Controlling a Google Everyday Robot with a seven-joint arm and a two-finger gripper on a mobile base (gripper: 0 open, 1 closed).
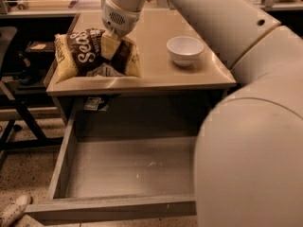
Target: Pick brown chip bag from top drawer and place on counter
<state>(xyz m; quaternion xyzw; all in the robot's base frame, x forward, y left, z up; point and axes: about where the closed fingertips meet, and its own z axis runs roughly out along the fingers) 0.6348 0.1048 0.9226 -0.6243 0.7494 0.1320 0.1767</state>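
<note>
Brown chip bag (80, 56) is seen over the front-left part of the counter (156, 77), well left of the white bowl (185, 50). Whether its lower edge rests on the surface cannot be told. Gripper (110, 45) is clamped on the bag's upper middle, where the film is crumpled. Top drawer (132, 167) is pulled out below. Bag is judged light, soft, crinkly and slippery, with fragile contents. A gentle pinch on the film near a seam is preferred.
</note>
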